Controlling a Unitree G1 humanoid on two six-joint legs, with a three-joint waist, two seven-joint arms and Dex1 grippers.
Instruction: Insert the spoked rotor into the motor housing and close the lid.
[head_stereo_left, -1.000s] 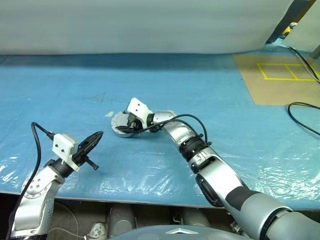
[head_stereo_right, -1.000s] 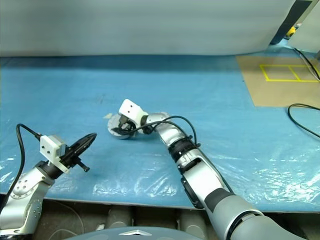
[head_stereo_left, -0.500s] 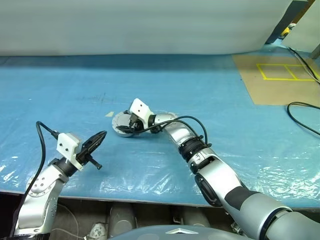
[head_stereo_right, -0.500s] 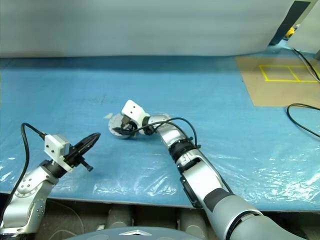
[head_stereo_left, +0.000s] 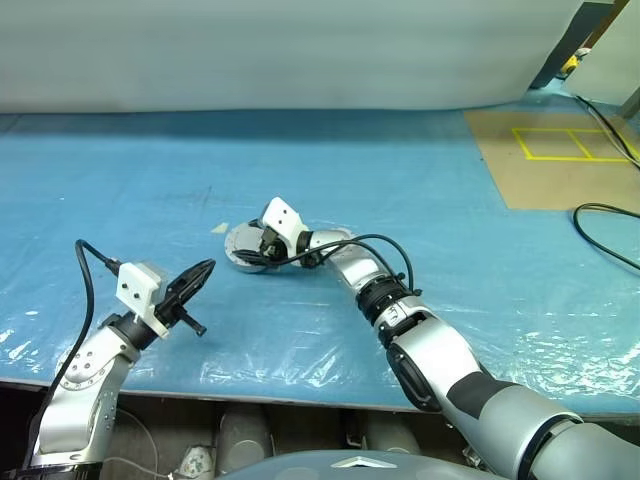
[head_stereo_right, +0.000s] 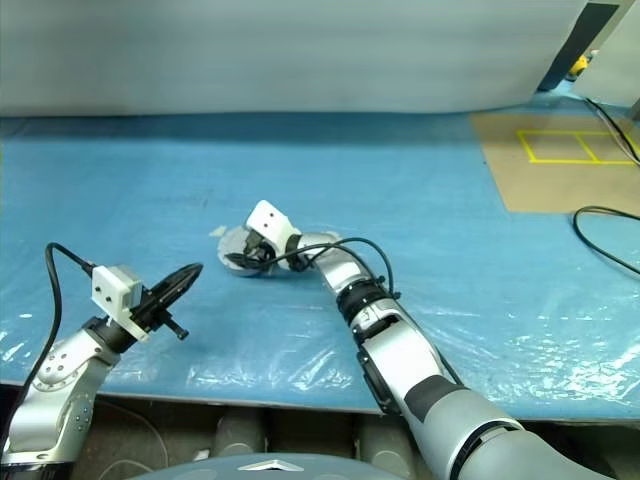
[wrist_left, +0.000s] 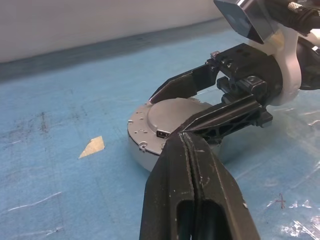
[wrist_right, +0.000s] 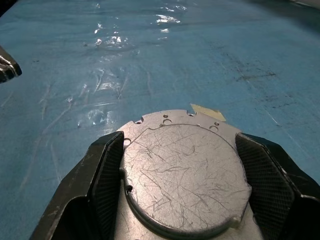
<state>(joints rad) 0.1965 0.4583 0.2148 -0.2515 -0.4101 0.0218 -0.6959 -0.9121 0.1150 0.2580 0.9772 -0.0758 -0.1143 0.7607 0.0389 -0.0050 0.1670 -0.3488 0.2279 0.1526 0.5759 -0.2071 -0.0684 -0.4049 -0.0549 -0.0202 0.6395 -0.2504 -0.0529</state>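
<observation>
1. Silver, scratched lid (wrist_right: 186, 176) sits flat on the round housing (wrist_left: 150, 145) on the blue bench (head_stereo_left: 150, 200); the rotor is presumably inside, though nothing of it can be seen.
2. Right gripper (wrist_right: 182, 175) straddles the lid, its fingers (wrist_right: 107, 170) spread wide at either edge; whether they press it I cannot tell.
3. Left gripper (wrist_left: 187, 145) is clenched, empty, just beside the housing.
4. Left to do: seat the lid, let go.
5. Against a second ago, the right arm has held still; the lid has not moved.
</observation>
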